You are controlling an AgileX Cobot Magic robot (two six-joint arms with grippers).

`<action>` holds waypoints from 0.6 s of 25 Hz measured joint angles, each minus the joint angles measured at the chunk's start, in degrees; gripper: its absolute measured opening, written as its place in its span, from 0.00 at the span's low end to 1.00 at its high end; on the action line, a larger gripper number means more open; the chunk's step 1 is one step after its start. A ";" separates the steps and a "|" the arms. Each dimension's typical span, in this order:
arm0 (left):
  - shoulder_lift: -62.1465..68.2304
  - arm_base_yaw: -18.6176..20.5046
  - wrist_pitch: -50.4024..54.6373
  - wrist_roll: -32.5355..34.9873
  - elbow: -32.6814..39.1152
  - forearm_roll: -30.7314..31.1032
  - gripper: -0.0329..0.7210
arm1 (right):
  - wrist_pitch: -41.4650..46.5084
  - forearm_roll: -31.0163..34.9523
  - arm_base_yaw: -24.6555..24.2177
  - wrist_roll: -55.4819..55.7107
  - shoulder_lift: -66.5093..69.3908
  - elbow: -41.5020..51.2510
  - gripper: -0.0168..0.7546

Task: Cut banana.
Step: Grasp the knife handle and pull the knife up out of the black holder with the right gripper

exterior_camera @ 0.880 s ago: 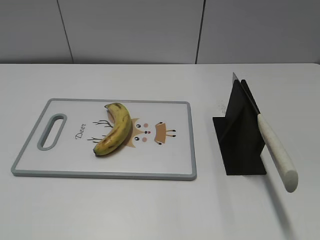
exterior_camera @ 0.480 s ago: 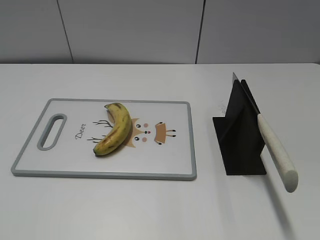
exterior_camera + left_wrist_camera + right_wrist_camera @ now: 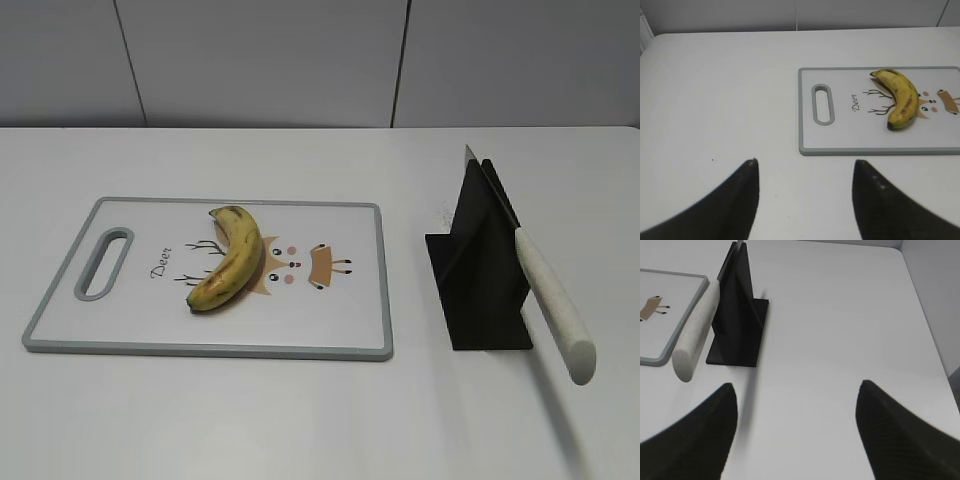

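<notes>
Both claws, left [image 3: 805, 200] and right [image 3: 795, 435], agape, empty. Knife [image 3: 545, 290] in stand [image 3: 480, 270]: a fumbled handle grasp risks toppling it; banana [image 3: 230, 258] loose, may roll.

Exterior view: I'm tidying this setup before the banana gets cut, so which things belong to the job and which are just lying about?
Belongs to the job:
banana
cutting board
knife
knife stand

Just lying about:
nothing visible; only the white table is otherwise in view
</notes>
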 joint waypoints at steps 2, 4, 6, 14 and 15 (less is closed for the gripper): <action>0.00 0.00 0.00 0.00 0.00 0.00 0.80 | 0.00 0.00 0.00 0.00 0.00 0.00 0.75; 0.00 0.00 0.00 0.00 0.00 0.00 0.80 | 0.00 0.00 0.00 0.00 0.00 0.00 0.75; 0.00 0.00 0.00 0.00 0.00 0.00 0.80 | 0.00 0.00 0.00 0.00 0.00 0.00 0.75; 0.00 0.00 0.00 0.00 0.00 0.00 0.80 | 0.00 0.00 0.00 0.00 0.00 0.00 0.75; 0.00 0.00 0.00 0.00 0.00 0.00 0.80 | 0.00 0.00 0.00 0.00 0.00 0.00 0.75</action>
